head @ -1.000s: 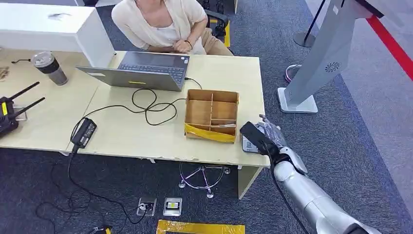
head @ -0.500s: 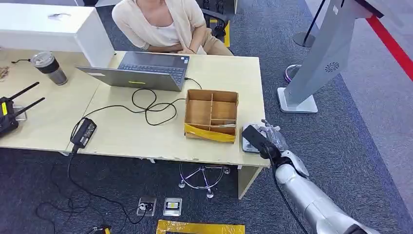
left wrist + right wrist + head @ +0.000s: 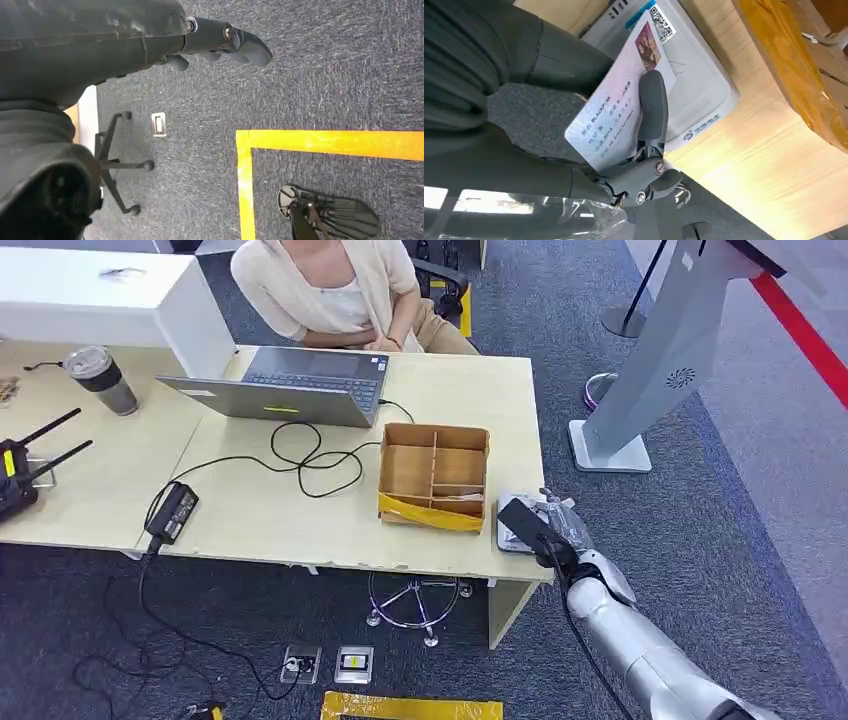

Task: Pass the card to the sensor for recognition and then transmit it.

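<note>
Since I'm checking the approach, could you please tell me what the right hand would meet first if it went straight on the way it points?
Probably the flat white card reader on the pale wooden desk; the right hand holds the white printed card just above it.

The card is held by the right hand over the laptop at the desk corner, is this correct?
Not quite: the right hand holds the card over the white sensor at the desk corner, not the laptop. The right wrist view shows it.
</note>
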`<act>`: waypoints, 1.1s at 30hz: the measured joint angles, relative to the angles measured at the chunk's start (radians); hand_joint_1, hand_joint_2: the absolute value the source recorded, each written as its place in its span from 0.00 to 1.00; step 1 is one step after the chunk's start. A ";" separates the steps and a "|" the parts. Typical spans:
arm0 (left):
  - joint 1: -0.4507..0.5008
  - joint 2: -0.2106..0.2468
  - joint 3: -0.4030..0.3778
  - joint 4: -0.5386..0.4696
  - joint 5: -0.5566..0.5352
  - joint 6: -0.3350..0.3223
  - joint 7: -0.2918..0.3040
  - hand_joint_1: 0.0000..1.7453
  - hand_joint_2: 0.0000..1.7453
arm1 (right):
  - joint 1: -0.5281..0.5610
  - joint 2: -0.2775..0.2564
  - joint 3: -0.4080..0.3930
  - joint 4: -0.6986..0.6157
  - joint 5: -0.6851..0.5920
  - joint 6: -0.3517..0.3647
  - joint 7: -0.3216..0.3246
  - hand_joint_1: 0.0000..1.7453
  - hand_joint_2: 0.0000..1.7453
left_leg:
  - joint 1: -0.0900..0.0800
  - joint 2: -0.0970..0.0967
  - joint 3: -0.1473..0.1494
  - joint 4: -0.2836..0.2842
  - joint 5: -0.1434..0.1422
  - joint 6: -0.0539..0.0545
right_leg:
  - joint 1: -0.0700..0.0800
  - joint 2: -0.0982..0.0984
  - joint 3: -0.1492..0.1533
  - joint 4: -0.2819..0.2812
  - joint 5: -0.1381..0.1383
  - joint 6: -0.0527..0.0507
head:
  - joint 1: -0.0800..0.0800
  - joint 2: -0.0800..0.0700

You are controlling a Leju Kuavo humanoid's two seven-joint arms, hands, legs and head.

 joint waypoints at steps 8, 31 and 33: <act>0.000 0.000 0.000 0.000 0.013 0.005 0.000 0.00 0.00 | -0.014 -0.017 -0.001 0.004 0.010 0.008 -0.005 1.00 1.00 | 0.000 0.000 0.000 0.000 0.000 0.000 | 0.000 0.000 0.000 0.000 0.000 0.000 | 0.000 0.000; 0.000 0.002 -0.008 0.000 -0.006 -0.003 -0.026 0.00 0.00 | -0.231 -0.003 -0.014 -0.063 0.090 0.073 -0.121 1.00 1.00 | 0.000 0.000 -0.001 0.000 0.001 0.000 | 0.000 0.000 0.000 0.002 0.000 0.000 | 0.000 0.000; 0.000 0.002 -0.009 0.000 -0.008 -0.003 -0.031 0.00 0.00 | -0.256 0.017 -0.014 -0.078 0.103 0.079 -0.114 1.00 1.00 | 0.000 0.000 -0.001 0.000 0.001 0.000 | 0.000 0.000 0.000 0.002 0.000 0.000 | 0.000 0.000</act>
